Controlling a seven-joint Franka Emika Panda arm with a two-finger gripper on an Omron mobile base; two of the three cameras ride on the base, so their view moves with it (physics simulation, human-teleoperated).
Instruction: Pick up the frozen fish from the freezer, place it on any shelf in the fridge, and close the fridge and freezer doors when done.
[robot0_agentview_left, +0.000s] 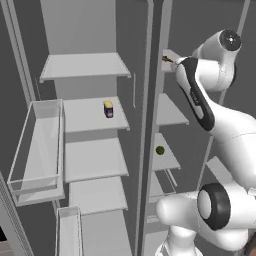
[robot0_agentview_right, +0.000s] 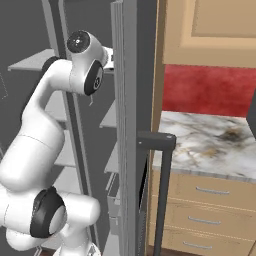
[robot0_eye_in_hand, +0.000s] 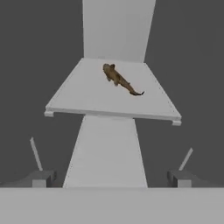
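The gripper stands wide, both dark tips spread to the lower corners of the hand view with nothing between them, aimed at the frozen fish, which lies flat and slantwise on a short pale shelf of the freezer, in the upper middle of that frame, well apart from the tips. In the left base view the arm reaches to the upper right, where a sliver of the fish peeks past the wrist on the top freezer shelf. The step in hand looks like the approach to the pick: I would judge it best to go forward and slightly down over the shelf edge, turn the hand so the jaws cross the slim body rather than run along it, and close near its thicker middle, since the thin tail would likely slip. The fridge fills the left of the left base view with broad shelves; its uppermost shelf lies bare at upper left. The divider between the compartments stands in the way of a straight carry across. Smaller things: clear door bins at left, a yellow-and-blue can on the second fridge shelf, and a green ball on a lower freezer shelf.
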